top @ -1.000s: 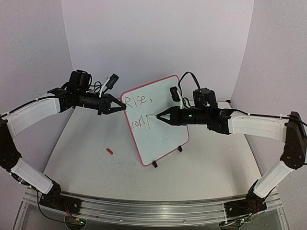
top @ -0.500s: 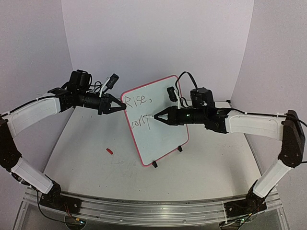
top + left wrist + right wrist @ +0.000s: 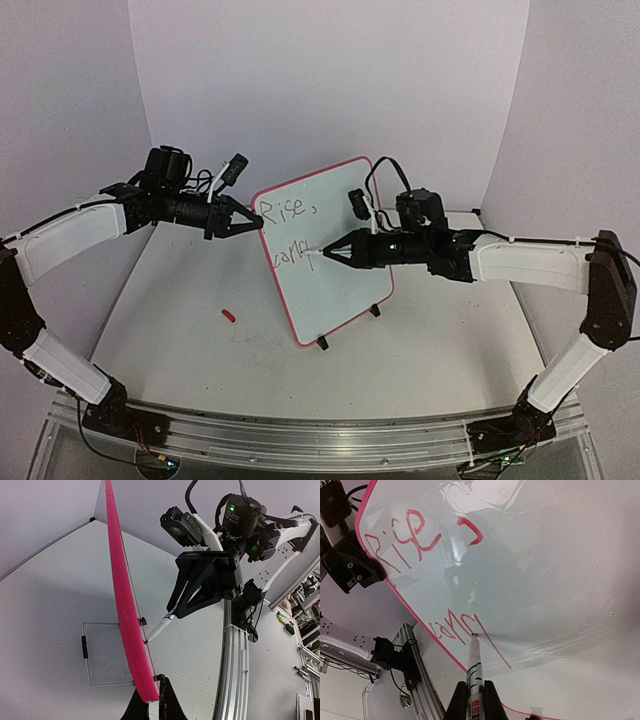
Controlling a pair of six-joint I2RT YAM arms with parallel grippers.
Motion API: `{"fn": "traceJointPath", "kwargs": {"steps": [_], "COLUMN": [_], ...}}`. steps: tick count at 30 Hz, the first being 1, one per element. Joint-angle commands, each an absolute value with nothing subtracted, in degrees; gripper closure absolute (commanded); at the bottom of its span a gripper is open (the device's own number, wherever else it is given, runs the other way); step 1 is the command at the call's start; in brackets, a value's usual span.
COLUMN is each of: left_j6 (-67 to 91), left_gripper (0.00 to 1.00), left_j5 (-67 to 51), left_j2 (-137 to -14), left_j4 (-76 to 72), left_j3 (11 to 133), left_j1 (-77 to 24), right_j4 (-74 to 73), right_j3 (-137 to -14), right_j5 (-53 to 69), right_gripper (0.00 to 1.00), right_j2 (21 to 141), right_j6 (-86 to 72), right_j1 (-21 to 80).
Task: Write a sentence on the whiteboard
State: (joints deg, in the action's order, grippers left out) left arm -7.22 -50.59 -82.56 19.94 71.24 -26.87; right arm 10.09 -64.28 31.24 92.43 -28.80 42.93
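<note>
- Since a second ago, the right hand (image 3: 330,253) has dropped slightly on the whiteboard (image 3: 340,280), working on the last letter's upper part.
- It pinches a white marker (image 3: 474,662), whose tip touches the second line.
- At the upper left rim, the left hand (image 3: 256,222) pinches the whiteboard, which stands on the table (image 3: 180,330).
- So far the sentence (image 3: 288,212) reads "Rise," above roughly "conq".
- To the board's left, a small red cap (image 3: 229,315) lies on the table.

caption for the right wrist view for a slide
Right gripper holding a marker, tip on the whiteboard at the second line of the sentence, under "Rise,"
</note>
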Motion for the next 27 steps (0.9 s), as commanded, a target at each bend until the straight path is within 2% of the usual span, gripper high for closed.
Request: {"fn": "traceJointPath", "kwargs": {"steps": [1, 27], "left_j6": [-10.58, -10.64], "left_gripper": [1.0, 1.0], "left_j5": [-50.69, -50.43], "left_j2": [-85.2, -85.02], "left_j4": [27.71, 27.75], "left_j3": [70.05, 69.98], "left_j1": [-29.54, -29.8], "right_j4": [9.77, 9.67], "right_j3": [-63.62, -63.26], "right_j5": [28.64, 26.9], "right_gripper": [1.0, 1.0], "right_j2": [90.09, 88.11], "right_j6": [-28.88, -28.56], "right_j1": [42.98, 42.98]}}
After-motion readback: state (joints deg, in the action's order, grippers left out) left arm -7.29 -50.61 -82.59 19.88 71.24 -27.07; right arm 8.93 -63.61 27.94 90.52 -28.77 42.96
